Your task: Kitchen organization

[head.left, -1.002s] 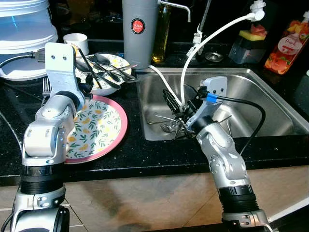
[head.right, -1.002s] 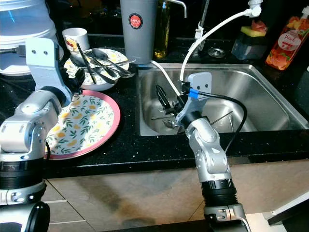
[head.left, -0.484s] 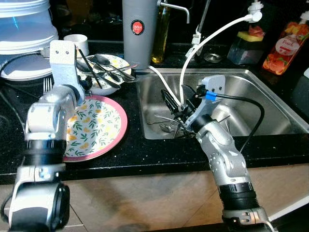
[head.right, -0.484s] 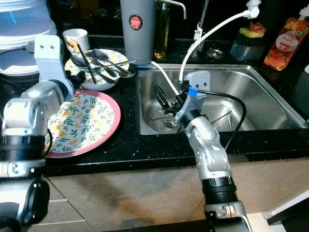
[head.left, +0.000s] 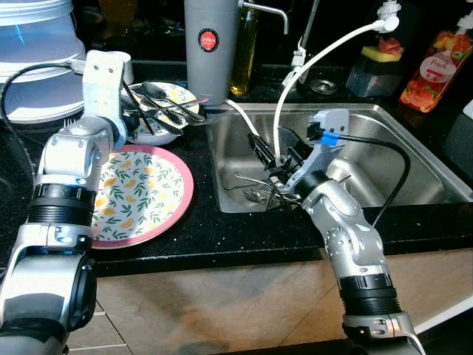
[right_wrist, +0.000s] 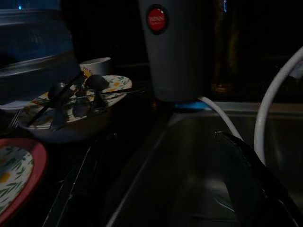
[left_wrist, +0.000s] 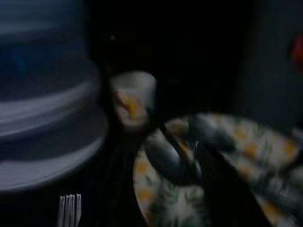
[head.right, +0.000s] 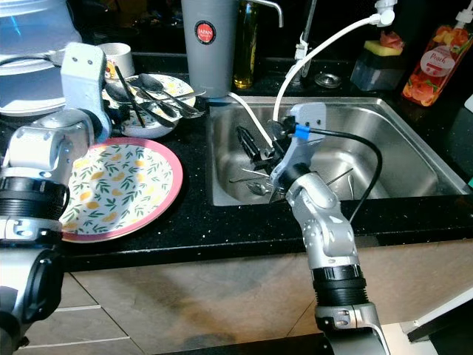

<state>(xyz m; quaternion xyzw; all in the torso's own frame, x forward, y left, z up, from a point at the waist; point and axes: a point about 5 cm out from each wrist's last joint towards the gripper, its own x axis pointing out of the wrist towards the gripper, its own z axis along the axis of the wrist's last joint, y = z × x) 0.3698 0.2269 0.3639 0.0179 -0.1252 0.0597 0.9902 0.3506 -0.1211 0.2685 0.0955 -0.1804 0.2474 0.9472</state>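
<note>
Two containers hold most of the cutlery we can see — a patterned bowl [head.left: 159, 111] at upper left of the head views and the steel sink [head.left: 414, 140] at centre right. In the bowl lie several dark spoons [head.left: 159, 92] and long utensils, crossed over one another, their handles sticking past the rim. In the sink's near-left corner sits a loose tangle of metal cutlery [head.left: 255, 188], thin and shiny against the brushed basin.

Our right gripper [head.left: 270, 159] hangs inside the sink just above that tangle, beside a white hose [head.left: 295, 74] that curves down into the basin; its black fingers stand apart, with nothing between them. Our left gripper [head.left: 137, 122] is at the bowl's near rim, among the utensil handles — we cannot tell whether its fingers are together or apart, since the wrist hides them and the left wrist view is blurred.

Below the bowl, at left centre, a flat round plate [head.left: 144, 196] with a pink rim and a lemon-and-leaf print lies on the black speckled counter [head.left: 222, 237]. Behind the bowl stands a small white cup [head.right: 118, 52], and at top centre a tall grey canister [head.left: 213, 44] with a red round label. At upper right a red soap bottle [head.left: 432, 70] stands behind the sink.
</note>
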